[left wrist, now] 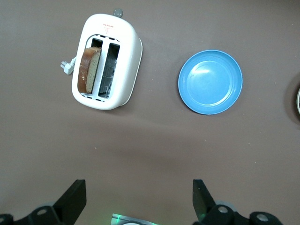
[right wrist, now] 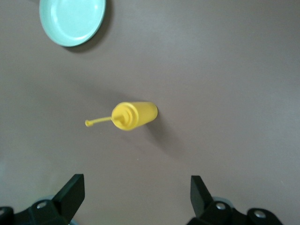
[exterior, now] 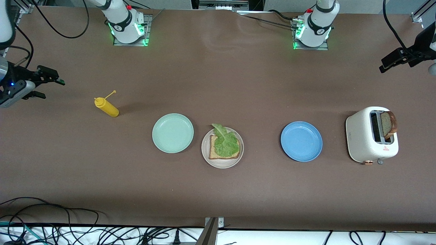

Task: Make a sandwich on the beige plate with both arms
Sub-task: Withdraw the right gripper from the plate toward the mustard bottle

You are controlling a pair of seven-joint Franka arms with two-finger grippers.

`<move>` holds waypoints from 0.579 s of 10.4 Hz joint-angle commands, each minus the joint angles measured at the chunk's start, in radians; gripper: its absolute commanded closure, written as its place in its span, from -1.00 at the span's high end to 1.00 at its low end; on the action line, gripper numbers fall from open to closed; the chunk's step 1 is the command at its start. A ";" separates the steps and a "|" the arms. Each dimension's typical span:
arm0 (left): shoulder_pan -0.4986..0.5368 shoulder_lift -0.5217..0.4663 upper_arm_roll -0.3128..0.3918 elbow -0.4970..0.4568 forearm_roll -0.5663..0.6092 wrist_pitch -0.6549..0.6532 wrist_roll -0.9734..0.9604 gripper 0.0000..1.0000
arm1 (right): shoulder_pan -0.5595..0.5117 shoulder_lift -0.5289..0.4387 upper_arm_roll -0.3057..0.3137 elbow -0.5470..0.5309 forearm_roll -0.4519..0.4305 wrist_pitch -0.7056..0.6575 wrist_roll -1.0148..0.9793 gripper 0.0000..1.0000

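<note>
Beige plate (exterior: 222, 163) lower centre with bread slice (exterior: 218, 154) and lettuce (exterior: 224, 141), left gripper (left wrist: 139, 199) wide and empty, right gripper (right wrist: 137, 197) wide and empty

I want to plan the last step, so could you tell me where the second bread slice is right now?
The second bread slice stands in a slot of the white toaster, at the left arm's end of the table, beside the blue plate.

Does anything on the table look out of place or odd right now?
Little stands out. The lettuce leaf overhangs the bread slice on the beige plate, its stem reaching the rim. The sandwich has no top slice; the second slice still stands in the toaster. Nothing is spilled.
</note>
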 commanded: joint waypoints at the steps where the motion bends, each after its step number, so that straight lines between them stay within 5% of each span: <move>1: 0.008 -0.004 -0.004 0.001 -0.017 -0.009 -0.004 1.00 | 0.012 -0.020 -0.095 -0.125 0.149 0.047 -0.311 0.99; 6: 0.008 -0.004 -0.004 0.001 -0.017 -0.009 -0.004 1.00 | -0.123 0.260 -0.119 -0.191 0.575 -0.051 -0.979 0.99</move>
